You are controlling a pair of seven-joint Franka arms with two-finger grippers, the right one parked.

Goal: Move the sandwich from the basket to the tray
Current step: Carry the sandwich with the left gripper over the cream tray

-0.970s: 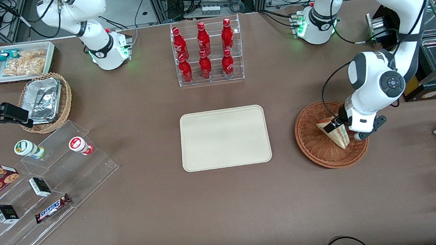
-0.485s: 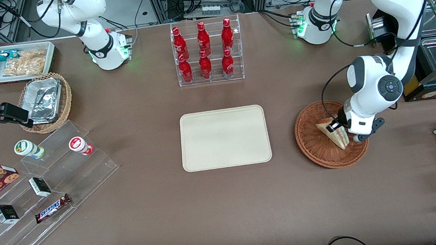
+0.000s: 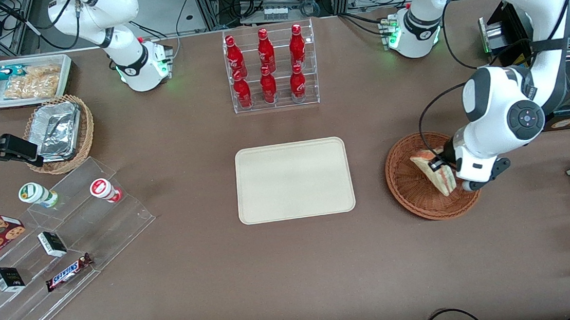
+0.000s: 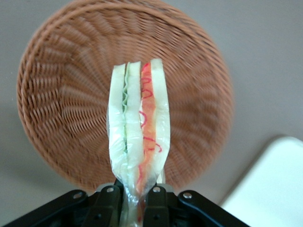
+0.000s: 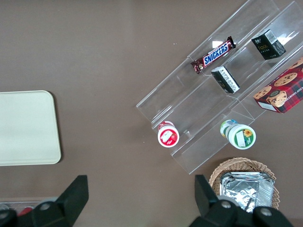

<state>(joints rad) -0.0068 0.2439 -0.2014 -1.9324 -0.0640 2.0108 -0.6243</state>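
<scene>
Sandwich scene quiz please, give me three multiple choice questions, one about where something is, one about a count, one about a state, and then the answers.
1. Where is the sandwich?
A. Flat on the tray
B. Over the basket, held by the gripper
C. In the bottle rack

2. How many red bottles stand in the clear rack?
A. Four
B. Six
C. Nine

3. What is the state of the tray?
A. Bare, nothing on it
B. Holding the sandwich
C. Stacked with foil containers

Answers:
1 B, the wrist view shows the gripper with its jaws pinching the sandwich's wrapped end over the basket.
2 B, the front view shows two rows of three.
3 A, its cream surface shows nothing on it in the front view.
</scene>
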